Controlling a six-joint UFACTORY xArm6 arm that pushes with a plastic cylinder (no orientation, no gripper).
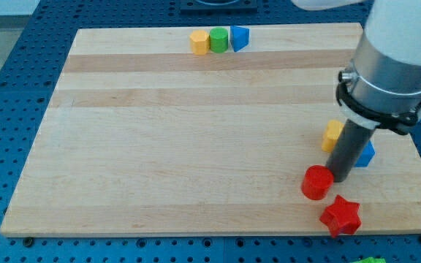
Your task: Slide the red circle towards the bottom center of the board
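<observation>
The red circle (316, 182) lies on the wooden board (196, 146) near the view's bottom right. My tip (340, 177) is at the lower end of the dark rod, right against the red circle's right side. A red star (341, 215) lies just below and to the right of the circle. A yellow block (332, 135) and a blue block (365, 154) sit behind the rod, each partly hidden by it.
At the view's top, a yellow block (199, 42), a green block (218, 40) and a blue block (239, 37) stand in a row. The arm's white body (397, 51) overhangs the board's right side. The board lies on a blue perforated table (6, 109).
</observation>
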